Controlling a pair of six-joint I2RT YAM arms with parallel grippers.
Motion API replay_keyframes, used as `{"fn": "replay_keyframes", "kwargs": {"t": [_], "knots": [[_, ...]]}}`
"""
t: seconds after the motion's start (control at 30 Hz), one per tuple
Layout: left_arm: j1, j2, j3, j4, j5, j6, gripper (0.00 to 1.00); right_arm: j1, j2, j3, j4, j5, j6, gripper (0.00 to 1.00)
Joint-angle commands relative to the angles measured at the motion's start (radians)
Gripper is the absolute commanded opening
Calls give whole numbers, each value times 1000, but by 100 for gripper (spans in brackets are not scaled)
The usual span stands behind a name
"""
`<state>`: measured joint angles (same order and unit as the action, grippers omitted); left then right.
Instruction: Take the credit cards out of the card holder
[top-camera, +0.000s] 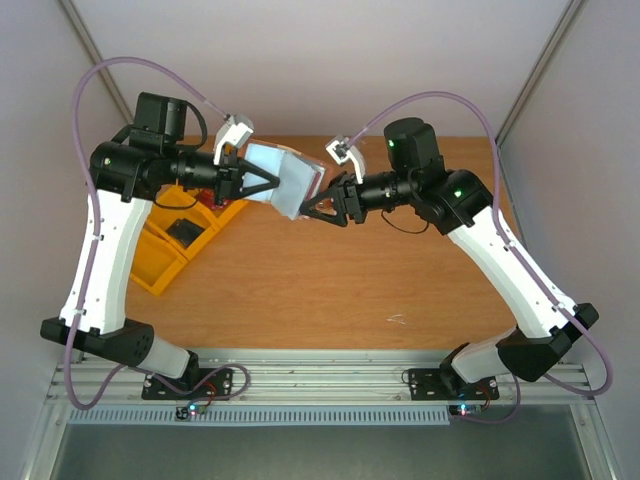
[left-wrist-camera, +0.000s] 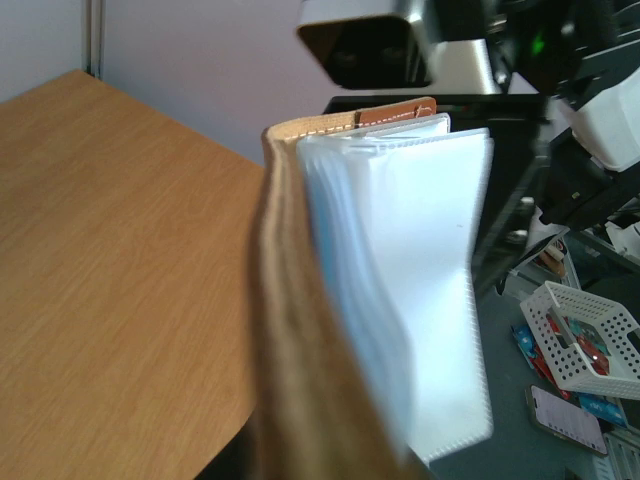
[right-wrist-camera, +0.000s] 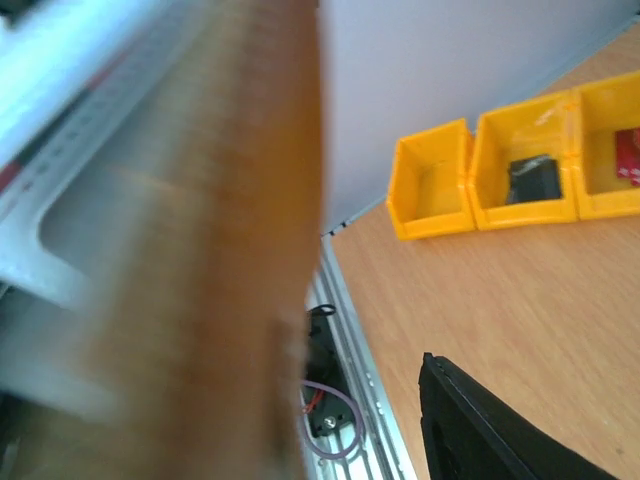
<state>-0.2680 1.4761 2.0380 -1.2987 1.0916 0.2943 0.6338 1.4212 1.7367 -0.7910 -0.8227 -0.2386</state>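
Badly blurred, card holder (right-wrist-camera: 210, 260) crowds right wrist view.

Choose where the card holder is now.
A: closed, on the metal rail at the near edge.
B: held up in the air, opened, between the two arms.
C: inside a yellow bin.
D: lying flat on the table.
B: the left end effector grips the card holder above the table, with its clear pockets fanned open.

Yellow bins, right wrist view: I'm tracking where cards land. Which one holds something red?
The rightmost bin, cut by the frame edge; the middle bin holds a dark item, the left bin looks empty.
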Motion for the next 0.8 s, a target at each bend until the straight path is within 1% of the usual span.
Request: {"fn": "replay_keyframes", "kwargs": {"t": [0.0, 0.13, 0.2, 0.23, 0.37, 0.4, 0.43, 0.5, 0.53, 0.57, 0.6, 0.67, 0.77], "knots": [[-13, -13, -41, 39, 36, -18, 0, 30, 22, 56, 92, 13, 30, 55], [-13, -11, -47, 43, 34, -18, 0, 32, 32, 64, 124, 26, 62, 57], [-14, -12, -48, 43, 36, -20, 0, 34, 39, 75, 126, 53, 70, 54], [-14, -11, -49, 42, 36, -20, 0, 35, 43, 80, 123, 72, 73, 50], [-13, -11, -60, 45, 33, -17, 0, 34, 49, 85, 121, 151, 96, 24], [-14, -13, -65, 50, 27, -18, 2, 35, 52, 89, 121, 157, 107, 18], [-13, -13, -73, 59, 6, -23, 17, 36, 58, 92, 120, 159, 119, 12], [-14, -15, -90, 82, -47, -41, 64, 43, 69, 103, 115, 189, 146, 4], [-14, -15, -101, 97, -84, -53, 83, 50, 78, 114, 97, 221, 160, 2], [-14, -14, -110, 112, -128, -65, 97, 59, 93, 134, 68, 271, 179, 1], [-16, -13, -118, 122, -174, -75, 99, 71, 112, 161, 24, 335, 189, 1], [-21, -11, -131, 135, -259, -79, 99, 93, 168, 248, -103, 481, 211, 1], [-49, -12, -150, 142, -336, -59, 99, 139, 255, 382, -272, 699, 235, 1]]}}
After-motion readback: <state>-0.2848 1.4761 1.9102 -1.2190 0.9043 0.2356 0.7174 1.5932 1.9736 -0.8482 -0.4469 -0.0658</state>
